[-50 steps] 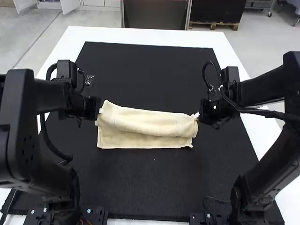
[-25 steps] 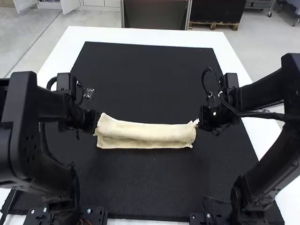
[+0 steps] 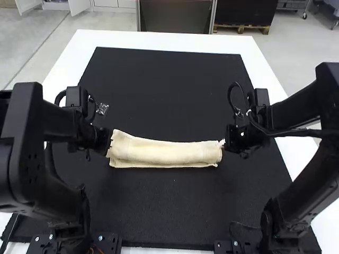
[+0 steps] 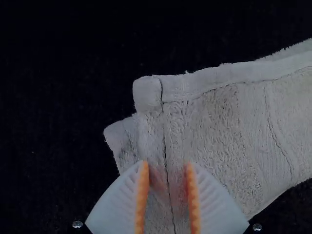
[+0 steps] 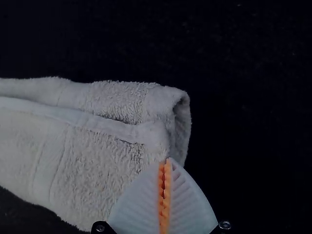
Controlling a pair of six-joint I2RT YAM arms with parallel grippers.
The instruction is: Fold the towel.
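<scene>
The cream towel (image 3: 164, 152) lies as a long narrow strip across the mat, its upper layer folded over a lower one whose thin edge shows along the near side. At its left end is my left gripper (image 3: 109, 142); in the left wrist view the left gripper (image 4: 166, 168) stands open above the towel (image 4: 219, 126), with cloth showing between its pads. My right gripper (image 3: 225, 142) is at the right end. Seen from the right wrist, the right gripper (image 5: 165, 162) is shut on the towel's (image 5: 97, 170) edge near a corner, beside an open loop of cloth.
A black mat (image 3: 169, 90) covers most of the white table (image 3: 63, 63), reaching well beyond the towel on its far and near sides. Both arms stand at the table's sides, their cables looping beside the wrists.
Both grippers have come toward the near side, and the towel's upper layer has moved with them. Less of the lower layer shows than before.
</scene>
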